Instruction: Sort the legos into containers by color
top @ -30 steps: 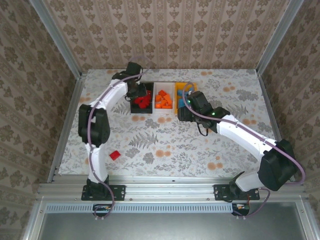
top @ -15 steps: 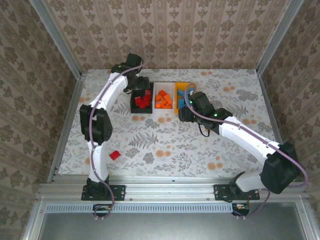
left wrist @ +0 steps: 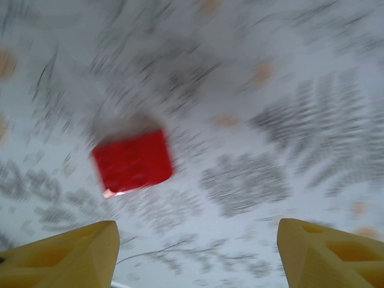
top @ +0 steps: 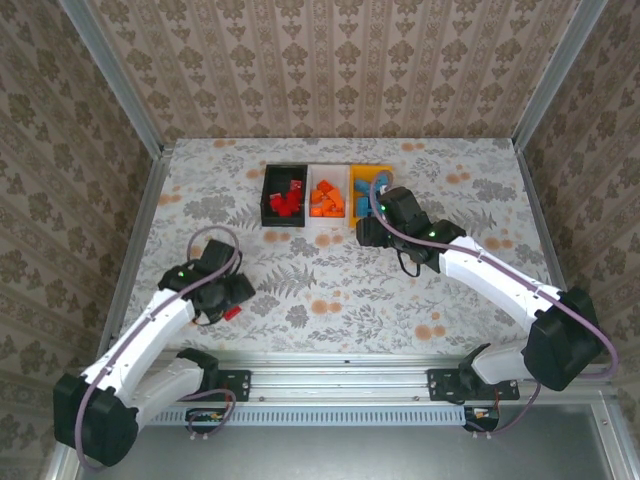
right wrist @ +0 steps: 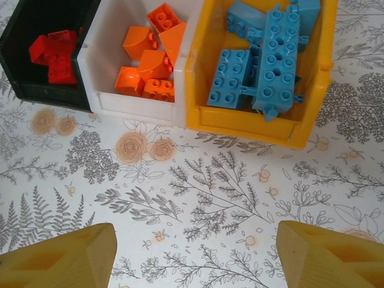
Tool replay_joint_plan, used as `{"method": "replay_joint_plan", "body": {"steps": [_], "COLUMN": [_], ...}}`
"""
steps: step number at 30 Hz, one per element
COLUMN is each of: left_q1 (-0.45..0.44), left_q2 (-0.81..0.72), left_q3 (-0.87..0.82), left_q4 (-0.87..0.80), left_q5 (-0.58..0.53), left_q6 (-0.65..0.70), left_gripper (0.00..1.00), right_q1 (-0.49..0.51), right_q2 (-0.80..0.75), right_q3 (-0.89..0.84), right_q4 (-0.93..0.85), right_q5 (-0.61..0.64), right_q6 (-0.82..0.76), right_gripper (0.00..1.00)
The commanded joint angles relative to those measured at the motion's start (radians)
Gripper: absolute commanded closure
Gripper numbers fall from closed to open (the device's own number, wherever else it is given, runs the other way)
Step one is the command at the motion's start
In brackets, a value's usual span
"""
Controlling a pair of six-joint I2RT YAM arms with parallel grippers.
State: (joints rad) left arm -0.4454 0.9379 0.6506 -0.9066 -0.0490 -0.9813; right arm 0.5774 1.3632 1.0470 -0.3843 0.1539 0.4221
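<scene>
**Lego brick [left wrist: 133, 162], small, red, plastic, sits off-centre**

It lies flat on the floral tablecloth [left wrist: 288, 90] ahead of the left claw [left wrist: 195, 243], nearer one finger than the other. Both claws gape wide, empty. Closing off-centre could knock it aside. The right claw [right wrist: 195, 240] hangs just short of the yellow plastic bin [right wrist: 240, 123].

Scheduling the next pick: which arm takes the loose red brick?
Left. The left gripper, open, hovers right by the red brick, which lies just ahead in its wrist view. The right gripper is well away, by the yellow bin.
</scene>
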Motion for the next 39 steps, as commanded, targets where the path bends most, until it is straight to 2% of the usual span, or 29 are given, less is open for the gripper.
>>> {"method": "replay_joint_plan", "body": {"steps": [1,5,10,16,21,25,30,39], "left_q1": [-0.003,-0.052,-0.044,0.021,0.082,0.134,0.169,0.226], "left_q2": [-0.006,-0.004,0.024,0.075,0.176,0.300,0.386,0.401], "left_q3": [-0.050,-0.136,-0.197,-0.187,-0.148,-0.097,0.023,0.046], "left_q4": [-0.008,0.120,0.218,0.275,0.408,0.516,0.456,0.486], "left_q5": [0.010,0.107,0.131,0.048,0.041,0.077,0.023,-0.030], "left_q6": [-0.135,-0.187,-0.175,-0.078,0.009,0.090,0.155,0.174], "left_gripper": [0.27,0.26,0.23,0.24,0.25,0.26,0.27,0.27], "right_q1": [0.012,0.015,0.016,0.018,0.025,0.032,0.044,0.050], "right_q2": [-0.002,-0.012,0.000,0.022,0.054,0.065,0.060,0.062], "right_q3": [-0.010,-0.028,-0.030,0.001,0.023,0.031,0.036,0.038], "right_q4": [0.030,0.029,0.029,0.026,0.021,0.019,0.013,0.009], "right_q5": [-0.022,-0.017,-0.020,-0.022,-0.017,-0.013,-0.006,-0.003], "right_q6": [-0.003,0.000,0.000,-0.006,-0.008,-0.005,-0.003,-0.008], "right_gripper": [0.28,0.27,0.27,0.27,0.27,0.27,0.27,0.27]}}
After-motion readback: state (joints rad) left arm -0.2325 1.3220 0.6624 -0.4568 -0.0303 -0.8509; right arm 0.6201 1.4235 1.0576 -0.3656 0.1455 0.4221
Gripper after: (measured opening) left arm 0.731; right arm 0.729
